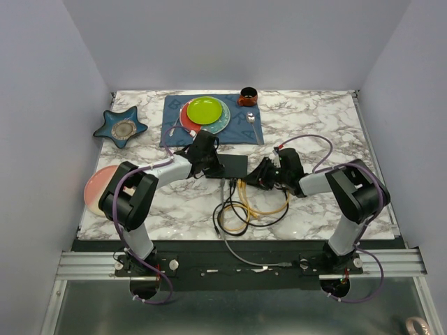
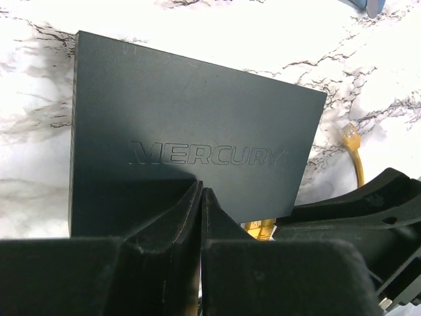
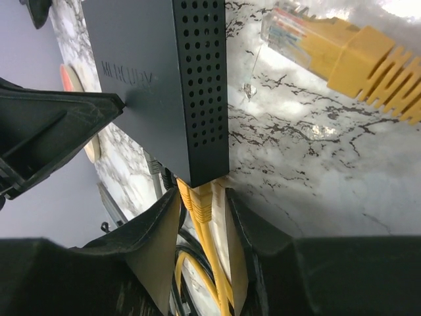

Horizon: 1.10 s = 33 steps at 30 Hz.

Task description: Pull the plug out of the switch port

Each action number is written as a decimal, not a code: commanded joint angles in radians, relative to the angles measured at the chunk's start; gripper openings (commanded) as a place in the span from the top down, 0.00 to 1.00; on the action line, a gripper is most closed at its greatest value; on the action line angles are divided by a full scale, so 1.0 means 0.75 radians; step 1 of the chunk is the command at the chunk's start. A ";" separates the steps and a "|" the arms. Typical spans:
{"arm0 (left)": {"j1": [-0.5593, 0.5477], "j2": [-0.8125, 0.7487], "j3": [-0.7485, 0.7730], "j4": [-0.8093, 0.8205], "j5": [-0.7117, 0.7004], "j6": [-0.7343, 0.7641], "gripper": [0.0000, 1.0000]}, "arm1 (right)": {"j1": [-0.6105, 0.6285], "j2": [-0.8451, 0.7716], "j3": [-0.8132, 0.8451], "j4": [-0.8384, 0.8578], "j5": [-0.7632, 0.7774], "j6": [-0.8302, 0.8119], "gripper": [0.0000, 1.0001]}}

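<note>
Cables, yellow and black, are lying in loose loops on the marble table just in front of the switch. The switch is sitting flat near the table's middle, between the two grippers. The left gripper is reaching in from the left with its fingers pinched together. Its tips are resting on the switch's top face, just below the embossed lettering.

The right gripper is sitting at the switch's near right corner. Its fingers are standing narrowly on either side of the yellow plug, which is seated in a port on the near edge. Whether the pads are actually pressing the plug cannot be told. A loose yellow plug is lying on the marble just right of the switch, apart from it.

Behind the switch, a blue cloth mat is carrying a green plate stacked on a red and a pale blue one. A brown cup is standing at the mat's far right corner. A blue star-shaped dish is sitting well off to the left, and a pink plate is lying at the left edge beside the left arm.
</note>
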 commanded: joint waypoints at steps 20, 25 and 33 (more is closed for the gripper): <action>-0.002 0.003 -0.055 -0.020 -0.035 -0.003 0.90 | 0.001 0.111 0.005 0.223 0.002 0.170 0.64; -0.002 0.007 -0.053 -0.020 -0.035 -0.005 0.90 | 0.001 0.128 0.005 0.223 0.006 0.170 0.66; -0.004 0.009 -0.053 -0.018 -0.031 -0.008 0.90 | -0.001 0.134 0.009 0.215 0.004 0.145 0.71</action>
